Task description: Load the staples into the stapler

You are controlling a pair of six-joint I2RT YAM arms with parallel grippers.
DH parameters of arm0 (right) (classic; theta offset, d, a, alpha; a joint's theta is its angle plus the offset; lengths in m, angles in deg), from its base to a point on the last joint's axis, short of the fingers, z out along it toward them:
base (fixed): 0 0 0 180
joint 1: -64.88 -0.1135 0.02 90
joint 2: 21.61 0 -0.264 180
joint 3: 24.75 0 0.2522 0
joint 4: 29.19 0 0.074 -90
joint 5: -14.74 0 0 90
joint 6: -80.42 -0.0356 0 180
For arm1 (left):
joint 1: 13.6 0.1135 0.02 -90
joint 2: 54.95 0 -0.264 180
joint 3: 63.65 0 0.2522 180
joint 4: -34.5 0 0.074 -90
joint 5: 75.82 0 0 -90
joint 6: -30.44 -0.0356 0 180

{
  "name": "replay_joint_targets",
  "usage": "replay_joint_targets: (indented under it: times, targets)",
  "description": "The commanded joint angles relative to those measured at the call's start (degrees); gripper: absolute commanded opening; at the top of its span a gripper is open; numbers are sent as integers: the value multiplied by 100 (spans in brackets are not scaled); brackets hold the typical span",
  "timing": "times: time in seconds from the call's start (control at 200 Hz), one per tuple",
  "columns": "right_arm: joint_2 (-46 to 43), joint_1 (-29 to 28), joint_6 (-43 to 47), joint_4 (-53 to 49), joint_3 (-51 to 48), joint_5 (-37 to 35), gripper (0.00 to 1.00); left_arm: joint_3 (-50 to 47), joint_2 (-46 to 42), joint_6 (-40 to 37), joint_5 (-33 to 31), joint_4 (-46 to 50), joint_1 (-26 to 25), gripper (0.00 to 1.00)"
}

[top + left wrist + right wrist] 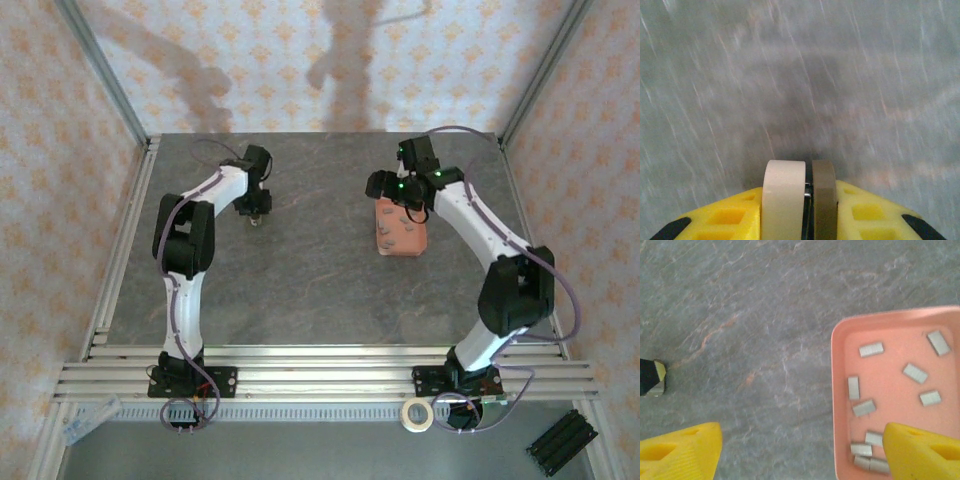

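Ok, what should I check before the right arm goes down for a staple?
1. Right gripper jaws open: ok.
2. Staples lying loose in the pink tray: ok.
3. Right gripper centred over one strip: not ok; it straddles the tray's rim.
4. Left gripper holding the stapler: cannot tell; jaws nearly closed, view blurred.
5. Stapler's channel open: cannot tell.

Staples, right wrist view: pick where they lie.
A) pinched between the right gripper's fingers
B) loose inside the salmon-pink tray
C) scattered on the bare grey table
B: the staples lie as separate short strips on the floor of the salmon-pink tray, and the right gripper is open and empty.
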Motion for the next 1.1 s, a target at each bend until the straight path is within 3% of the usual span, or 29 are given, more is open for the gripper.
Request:
replay_joint_targets:
  times: [0.0,0.11,0.26,0.455,0.636,0.911,1.096]
  targets:
    - [-608,-222,-380,243,-490,-82,83,-666,-783,334,378,-390,-296,32]
    - [-1024,-537,-707,620,-1075,-114,82,-1702,-1448,983,1156,-1181,-411,33]
    - [-1372,-1232,-1000,1294,-1891,-396,80,-3344,-2358,2548,2181,-3027,-504,33]
    - [-1516,-2220,-1204,3057,-3077,-622,76,-4750,-3123,4128,2529,-4756,-654,33]
    - [-1185,-3056,-660,5115,-3918,-552,69,-5419,-3414,5106,2659,-5713,-890,32]
    - [-541,-3219,-448,6436,-4205,-344,65,-5894,-3573,6060,2755,-6757,-1220,32]
    - [-337,-3214,-194,6781,-4180,-448,66,-6102,-3537,6504,2752,-7301,-1415,32]
